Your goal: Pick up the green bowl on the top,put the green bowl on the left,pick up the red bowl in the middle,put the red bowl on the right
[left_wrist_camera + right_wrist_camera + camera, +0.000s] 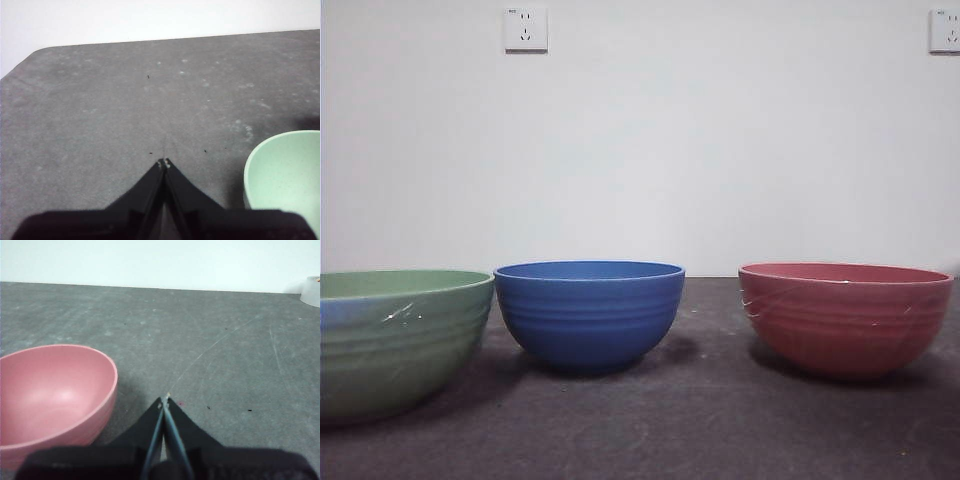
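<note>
the green bowl (400, 335) sits upright on the grey table (700, 430) at the left, just beside the left gripper (164, 163), whose jaws are pressed together holding nothing. the red bowl (845, 315) stands at the right, close beside the right gripper (164, 400), likewise closed and empty; a blue bowl (589, 312) rests between them.

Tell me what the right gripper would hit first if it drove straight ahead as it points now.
Probably nothing: ahead of the shut right gripper lies bare grey table to its far edge. The glossy pinkish-red round bowl sits off to one side, seemingly clear of that line.
</note>
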